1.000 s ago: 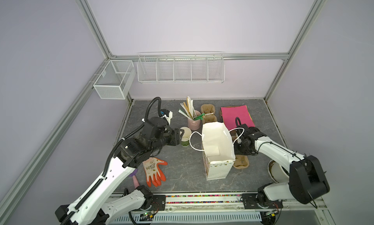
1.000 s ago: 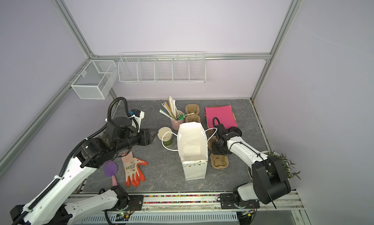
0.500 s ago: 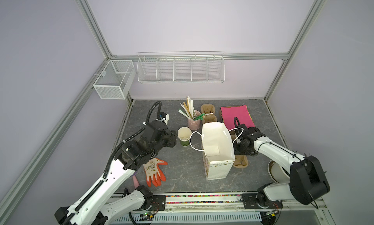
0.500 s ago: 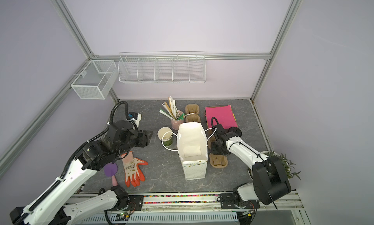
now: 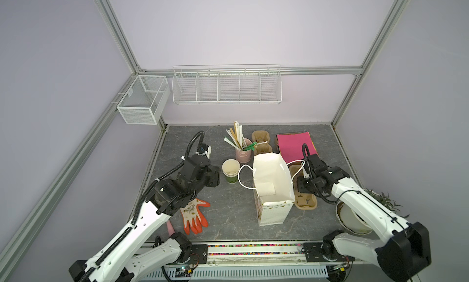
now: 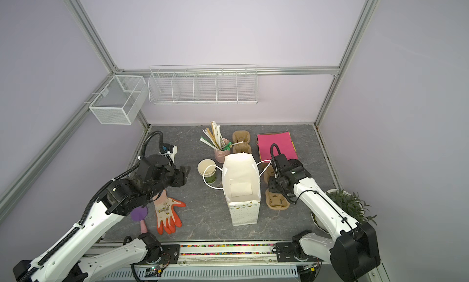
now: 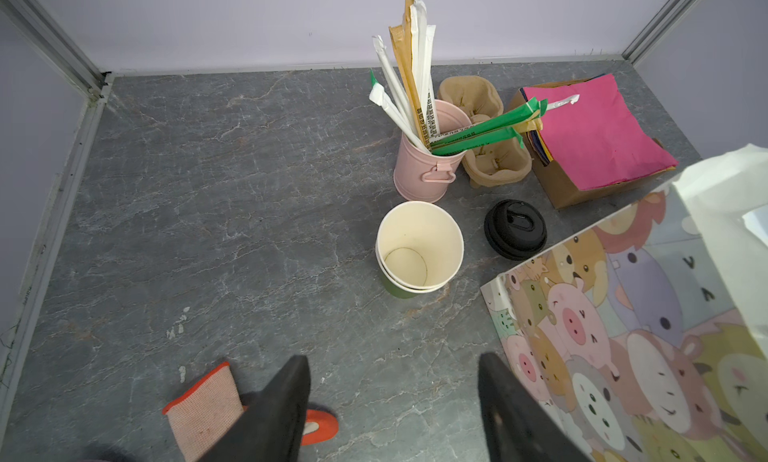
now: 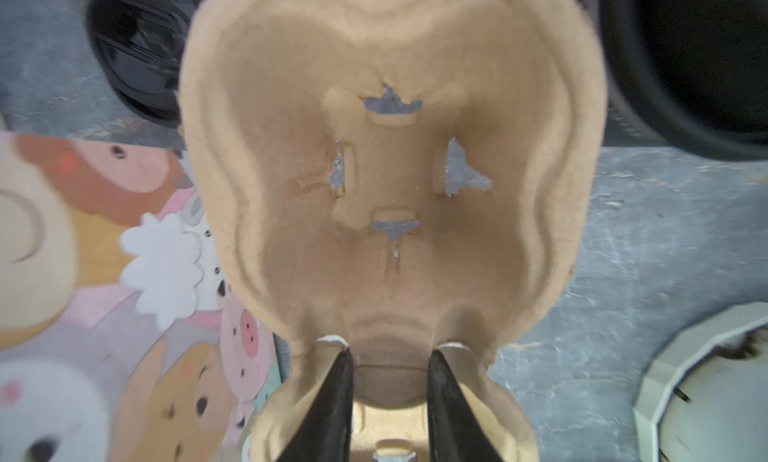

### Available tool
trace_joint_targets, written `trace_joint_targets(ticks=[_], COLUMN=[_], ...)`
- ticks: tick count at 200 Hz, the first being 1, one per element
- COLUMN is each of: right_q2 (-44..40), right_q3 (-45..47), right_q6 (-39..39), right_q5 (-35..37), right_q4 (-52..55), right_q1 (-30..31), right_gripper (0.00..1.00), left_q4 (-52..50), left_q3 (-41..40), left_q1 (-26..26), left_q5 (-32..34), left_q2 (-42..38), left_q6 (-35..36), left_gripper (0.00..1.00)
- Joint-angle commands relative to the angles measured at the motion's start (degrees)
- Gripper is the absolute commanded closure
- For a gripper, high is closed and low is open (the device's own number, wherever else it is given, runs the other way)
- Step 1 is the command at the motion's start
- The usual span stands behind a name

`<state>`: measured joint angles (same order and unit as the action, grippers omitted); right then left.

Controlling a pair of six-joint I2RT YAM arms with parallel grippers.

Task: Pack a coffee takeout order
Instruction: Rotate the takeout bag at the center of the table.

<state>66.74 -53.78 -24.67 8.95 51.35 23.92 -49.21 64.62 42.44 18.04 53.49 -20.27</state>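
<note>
Left gripper (image 6: pixel 187 171): has drawn back from the cup (image 6: pixel 206 165) toward its own base, jaws spread and empty; cup stands where it stood
Right gripper (image 5: pixel 302 185): has narrowed its jaws, low over the cup carrier (image 5: pixel 307 202)
Top views: bag (image 5: pixel 271 181) upright and open mid-table, a cord handle (image 5: pixel 297 164) drooping close to the right gripper; carrier just beside the bag, on the right arm's side; pink sheet (image 5: pixel 294 146) on its stack behind, not yet packed; glove (image 5: pixel 194 214) near the left arm, well apart from the bag
Left wrist: dark fingers (image 7: pixel 286 397) wide apart, bare table between; ahead the empty cup, a black lid (image 7: pixel 515 229) near it, the bucket (image 7: pixel 424 169) of sticks behind; printed bag wall alongside
Right wrist: jaws pinching the ridge between the carrier's two wells; grey table shows through the holes in the well; lifted or not, I cannot tell
Meaning: grip on the carrier looks made, so lifting it into the bag is likely next; the left arm's retreat leaves the mouth free; carrier looks wide for the opening and the handle could snag
</note>
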Motion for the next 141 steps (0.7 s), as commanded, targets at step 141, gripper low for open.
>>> trace_joint_targets(ticks=[141], right_q2=[-12.92], right_q3=[-29.29], right_q6=[-1.11], right_q5=[-0.17], right_q4=[20.73], right_q1=[0.88], right_gripper=[0.7], left_q4=[1.79], left_q3=[-3.71], left_q1=[-2.18], left_q5=[0.34], left_q2=[-1.23], left_q6=[1.66], left_gripper=[0.34])
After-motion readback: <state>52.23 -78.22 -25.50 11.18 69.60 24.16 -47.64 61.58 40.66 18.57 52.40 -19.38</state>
